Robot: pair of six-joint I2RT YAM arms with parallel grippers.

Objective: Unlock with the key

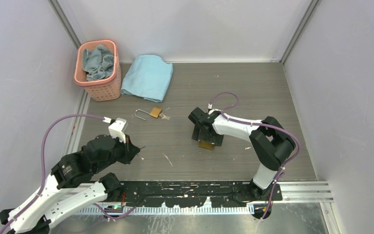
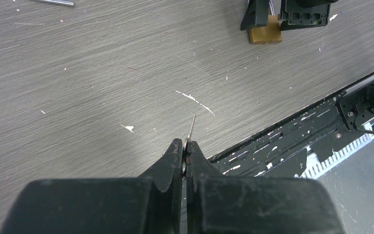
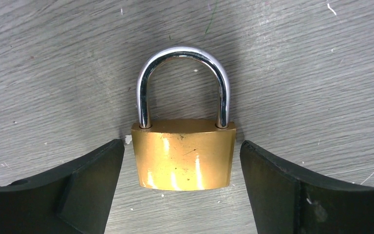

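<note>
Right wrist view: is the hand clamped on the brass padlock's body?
No: the right hand is open, its fingers standing clear of the brass padlock on both sides.

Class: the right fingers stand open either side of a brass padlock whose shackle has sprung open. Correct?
No: the right wrist view shows the shackle shut, both legs in the brass padlock. The right fingers do stand open beside it.

Brass padlock (image 3: pixel 182 155), shackle (image 3: pixel 182 53) closed, on the grey table (image 3: pixel 297 58) between wide-spread black jaws, clear of both
</note>
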